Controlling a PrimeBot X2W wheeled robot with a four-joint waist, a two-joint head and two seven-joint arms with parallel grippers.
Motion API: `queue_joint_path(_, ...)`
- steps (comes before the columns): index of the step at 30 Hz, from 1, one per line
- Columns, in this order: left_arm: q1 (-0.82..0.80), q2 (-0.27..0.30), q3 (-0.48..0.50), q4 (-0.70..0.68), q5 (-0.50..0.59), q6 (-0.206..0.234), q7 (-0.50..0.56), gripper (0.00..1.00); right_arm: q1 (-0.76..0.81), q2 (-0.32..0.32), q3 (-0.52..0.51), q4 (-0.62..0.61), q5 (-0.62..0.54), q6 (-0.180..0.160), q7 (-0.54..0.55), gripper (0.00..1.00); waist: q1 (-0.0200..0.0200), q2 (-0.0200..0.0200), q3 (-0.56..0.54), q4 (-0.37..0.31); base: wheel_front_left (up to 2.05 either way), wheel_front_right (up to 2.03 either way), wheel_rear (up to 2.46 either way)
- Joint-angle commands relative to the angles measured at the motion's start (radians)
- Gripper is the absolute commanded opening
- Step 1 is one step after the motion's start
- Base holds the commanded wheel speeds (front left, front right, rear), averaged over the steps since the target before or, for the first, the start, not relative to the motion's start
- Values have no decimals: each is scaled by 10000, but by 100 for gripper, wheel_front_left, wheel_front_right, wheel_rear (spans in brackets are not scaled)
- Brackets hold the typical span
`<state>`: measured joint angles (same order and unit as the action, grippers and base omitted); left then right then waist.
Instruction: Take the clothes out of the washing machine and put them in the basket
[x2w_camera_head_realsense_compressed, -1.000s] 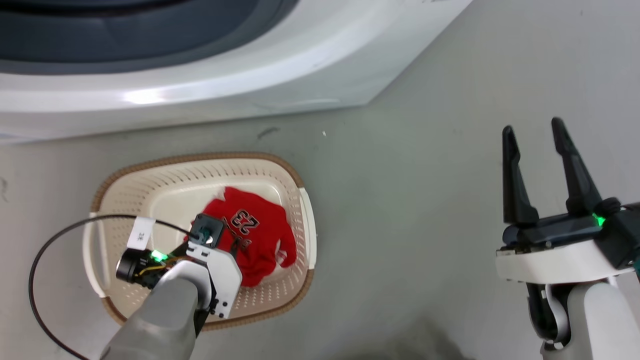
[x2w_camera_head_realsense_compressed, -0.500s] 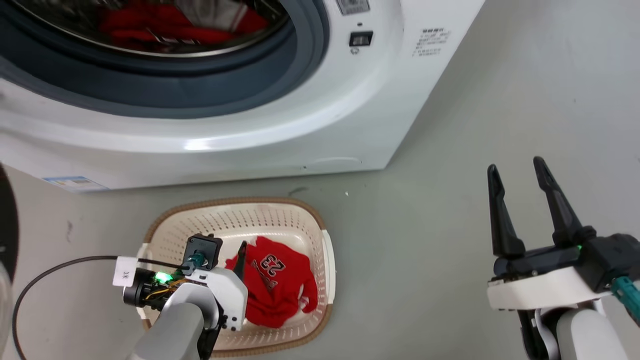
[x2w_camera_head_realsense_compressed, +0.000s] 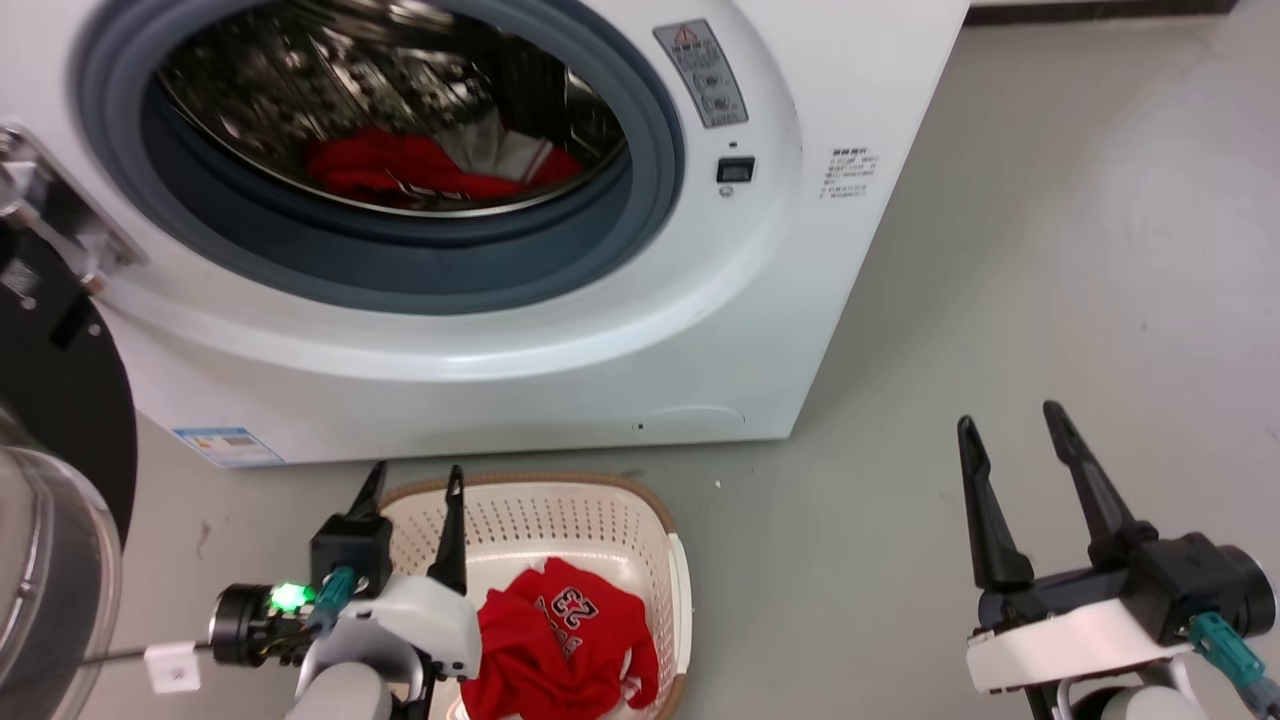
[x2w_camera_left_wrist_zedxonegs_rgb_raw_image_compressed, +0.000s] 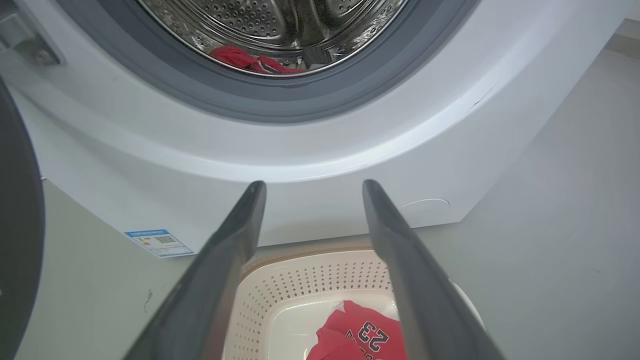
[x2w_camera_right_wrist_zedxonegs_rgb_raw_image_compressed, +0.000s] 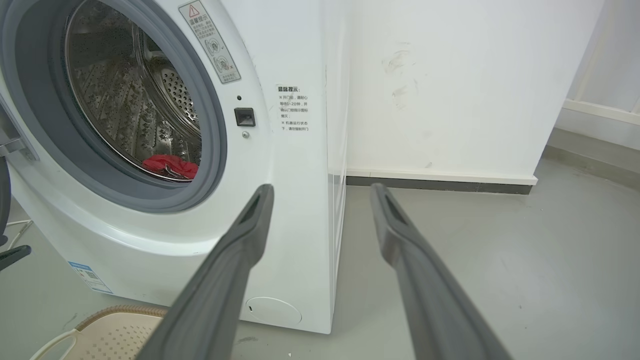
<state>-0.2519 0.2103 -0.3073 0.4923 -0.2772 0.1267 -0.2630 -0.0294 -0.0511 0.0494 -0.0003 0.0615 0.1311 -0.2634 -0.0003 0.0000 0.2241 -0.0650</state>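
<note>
The glass door (x2w_camera_head_realsense_compressed: 60, 420) hangs open at 9 o'clock. The washing machine (x2w_camera_head_realsense_compressed: 520, 340) stands at 12, with red clothes (x2w_camera_head_realsense_compressed: 400, 170) low in its drum (x2w_camera_head_realsense_compressed: 400, 80). At 7 o'clock the left gripper (x2w_camera_head_realsense_compressed: 417, 470), spread apart and empty, is above the back rim of the basket (x2w_camera_head_realsense_compressed: 590, 520). The "23" jersey (x2w_camera_head_realsense_compressed: 570, 640) lies in the basket. At 4 o'clock the right gripper (x2w_camera_head_realsense_compressed: 1008, 415) is spread apart too, empty.

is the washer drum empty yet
Not empty: a red garment with white trim lies at the bottom of the steel drum.
</note>
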Motion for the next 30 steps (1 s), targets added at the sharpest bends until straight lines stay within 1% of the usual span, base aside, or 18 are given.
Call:
queue_joint_path(1,322,-86,275,-450,255,54,-25,100,173,19,10,11,-48,-7,-20,100,3,0,-356,85,0,0,0)
queue_joint_path(6,1190,-400,1079,-1797,972,34,-25,100,536,17,-1,58,-90,-7,-20,100,3,0,-833,164,0,0,0)
queue_joint_path(10,1718,-661,1557,-2622,1415,-49,-25,100,793,19,-35,98,-101,-7,-20,100,3,0,-1173,227,0,0,0)
queue_joint_path(14,2219,-926,2039,-3371,1641,-114,-24,100,996,19,-49,135,-99,-7,-20,100,3,0,-1472,250,0,0,0)
queue_joint_path(17,2521,-1106,2328,-3711,1700,-278,-24,100,1149,19,-81,133,-72,-7,-20,100,3,0,-1642,253,0,0,0)
queue_joint_path(20,2466,-1202,2510,-3586,1762,-494,-24,100,1193,17,-89,104,-42,-7,-20,100,3,0,-1700,264,0,0,0)
queue_joint_path(24,1702,-1303,2697,-3054,1722,-864,-24,100,1049,19,20,41,-38,-7,-20,100,3,0,-1513,223,0,0,0)
queue_joint_path(27,801,-1309,2782,-2338,1801,-1119,-24,100,757,17,105,-11,-18,-7,-20,100,3,0,-1193,108,0,0,0)
queue_joint_path(30,-361,-1175,2904,-1467,1870,-1312,-24,100,494,17,176,-43,28,-7,-20,100,3,0,-757,-94,0,0,0)
